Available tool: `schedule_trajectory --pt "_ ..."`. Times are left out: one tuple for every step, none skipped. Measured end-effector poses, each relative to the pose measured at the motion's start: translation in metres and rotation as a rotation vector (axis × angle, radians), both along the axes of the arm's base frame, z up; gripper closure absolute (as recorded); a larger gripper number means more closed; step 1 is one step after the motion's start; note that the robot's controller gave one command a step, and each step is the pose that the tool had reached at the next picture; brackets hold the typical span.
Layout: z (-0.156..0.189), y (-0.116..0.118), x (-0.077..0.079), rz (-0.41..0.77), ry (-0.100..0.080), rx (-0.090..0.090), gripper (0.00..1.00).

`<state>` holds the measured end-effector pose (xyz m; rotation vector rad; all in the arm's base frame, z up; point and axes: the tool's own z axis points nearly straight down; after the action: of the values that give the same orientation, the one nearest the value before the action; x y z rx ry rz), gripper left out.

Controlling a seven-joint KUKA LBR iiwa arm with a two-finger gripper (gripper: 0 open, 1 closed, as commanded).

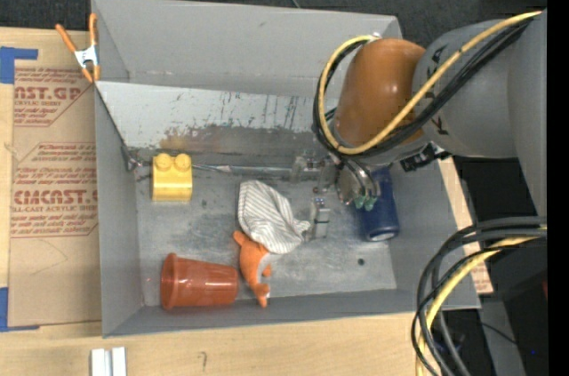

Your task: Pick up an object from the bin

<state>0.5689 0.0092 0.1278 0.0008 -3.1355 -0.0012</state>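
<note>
Grey metal bin (222,99), viewed from above. The hand (319,219) stands low at the right edge of the crumpled white-and-grey striped cloth (267,216), the likeliest pick, lying mid-floor. A dark blue cylindrical can (380,210) lies near on its other side. Whether the hand is open cannot be told; nothing is seen held. A sound grasp would pinch a raised fold, clear of the orange rubbery toy figure (254,263) at the cloth's lower edge.
</note>
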Motion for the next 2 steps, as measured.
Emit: schedule_trajectory --pt "0.005 0.000 0.002 0.000 -0.007 0.000 0.00" --pt "-0.038 -0.008 0.000 0.140 -0.007 0.000 1.00"
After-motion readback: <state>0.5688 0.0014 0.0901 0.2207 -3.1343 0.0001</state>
